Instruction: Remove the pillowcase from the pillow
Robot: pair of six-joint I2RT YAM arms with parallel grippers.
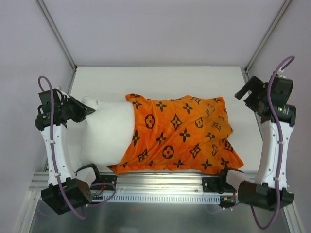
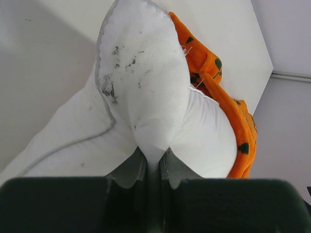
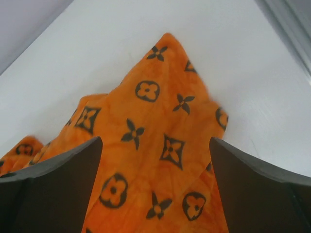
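Our left gripper (image 2: 153, 162) is pinched shut on a white corner of the pillow (image 2: 146, 82), the stuffing squeezed thin between the jaws. We judge this hold to be an anchor: with the pillow pinned at its bare end, the pillowcase (image 1: 180, 133) can be drawn off the other way without dragging the pillow along.

Our right gripper (image 3: 155, 141) stands wide open and grips nothing. In its wrist view the orange fabric rises to a peak beyond the fingers (image 3: 53, 184), and we cannot tell whether it touches them. From above, that gripper sits off the pillowcase's right end, apart from it.

The pillow lies across the table (image 1: 160, 77), its left part bare and the rest inside the pillowcase, which covers the middle and right. The job looks partly done. We think the right gripper next needs a hold on the far right end, to pull rightward against the anchor.
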